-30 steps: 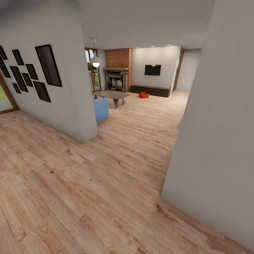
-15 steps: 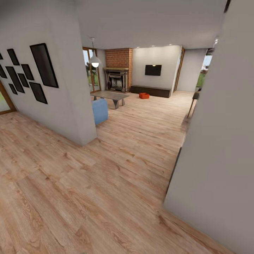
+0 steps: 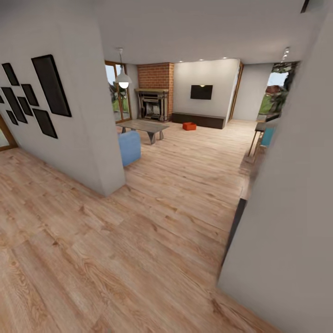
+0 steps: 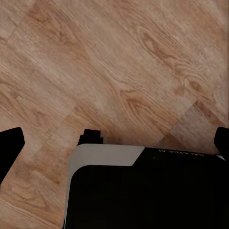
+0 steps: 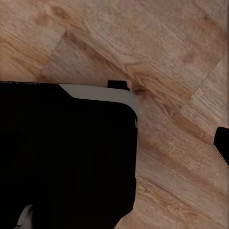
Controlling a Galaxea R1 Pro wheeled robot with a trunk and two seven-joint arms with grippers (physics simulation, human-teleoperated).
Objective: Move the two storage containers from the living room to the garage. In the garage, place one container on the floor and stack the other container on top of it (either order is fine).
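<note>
Through my head camera I am looking across a light wood plank floor (image 3: 152, 240) into the living room at the far end. A white wall block (image 3: 78, 115) is standing on my left, carrying a cluster of black rectangular picture frames (image 3: 34, 95), and a plain grey-white wall (image 3: 296, 208) is rising close on my right. Far ahead, one orange-red open-top rectangular storage container (image 3: 188, 126) is sitting on the plank floor, just in front of a long dark low cabinet (image 3: 198, 120) under a black wall-mounted TV (image 3: 201, 91). I am seeing a single orange-red shape there and cannot tell whether it is one bin or two. To its left a red brick chimney with a dark fireplace (image 3: 155, 95) is standing, and nearer to me a grey low table (image 3: 143, 127) and the corner of a blue sofa (image 3: 129, 147) are showing beside the white wall block. A white pendant lamp (image 3: 123, 79) is hanging above the table.

Through my left wrist camera I am looking down at the wood planks, with the black, grey-edged body of my base (image 4: 143, 191) below. Dark finger edges are showing at both sides, and I cannot tell whether my left claw is spread or closed.

Through my right wrist camera I am seeing the same planks and the black base (image 5: 67, 157); one dark finger edge is showing, and I cannot tell my right claw's state.
</note>
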